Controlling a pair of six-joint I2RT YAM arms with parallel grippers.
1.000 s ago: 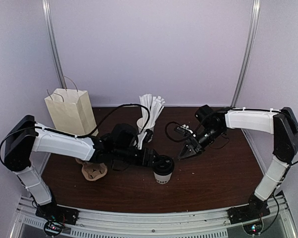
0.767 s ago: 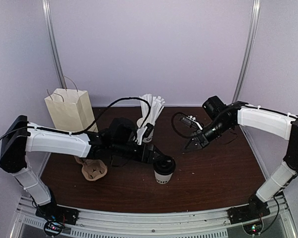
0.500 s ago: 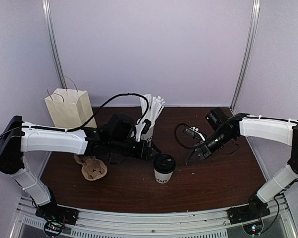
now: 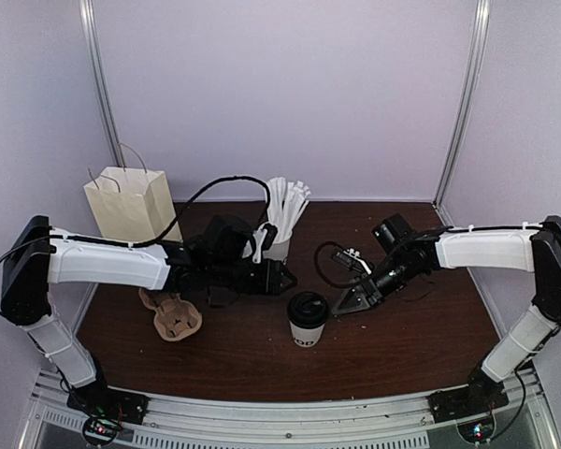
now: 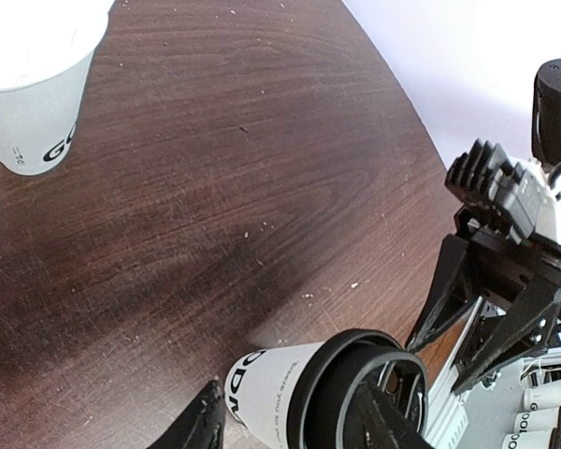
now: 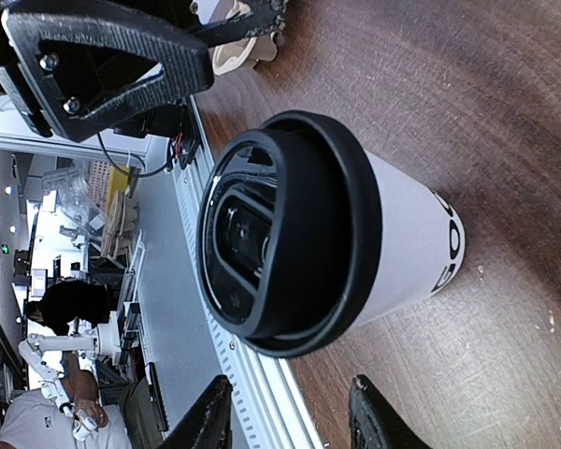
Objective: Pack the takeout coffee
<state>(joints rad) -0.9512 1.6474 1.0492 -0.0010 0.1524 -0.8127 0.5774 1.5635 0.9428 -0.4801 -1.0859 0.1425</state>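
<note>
Left gripper now back from the upright, lid-up takeout coffee, right gripper nearer, both jaws apart.

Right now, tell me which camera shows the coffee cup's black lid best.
The right wrist view: the black lid is large and centred, its rim and sunken top sharp, seated on the white cup. The left wrist view catches it at the bottom edge, cropped. The top view shows only a small dark disc.
</note>
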